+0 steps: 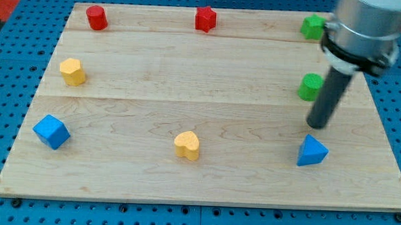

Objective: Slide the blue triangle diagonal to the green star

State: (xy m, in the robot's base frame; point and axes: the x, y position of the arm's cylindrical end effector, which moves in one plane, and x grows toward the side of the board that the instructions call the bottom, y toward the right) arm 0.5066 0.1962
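Observation:
The blue triangle (pixel 312 151) lies on the wooden board (pixel 204 174) at the view's lower right. The green star (pixel 313 26) sits at the view's top right, partly hidden by the arm. My tip (pixel 316 125) is just above the blue triangle, a short gap from its top corner. The rod rises toward the view's upper right and covers part of a round green block (pixel 310 87).
A red cylinder (pixel 96 17) and a red star (pixel 205 18) sit along the view's top. A yellow hexagon-like block (pixel 73 71) and a blue cube (pixel 51 131) are at the left. A yellow heart (pixel 187 145) is at the bottom middle.

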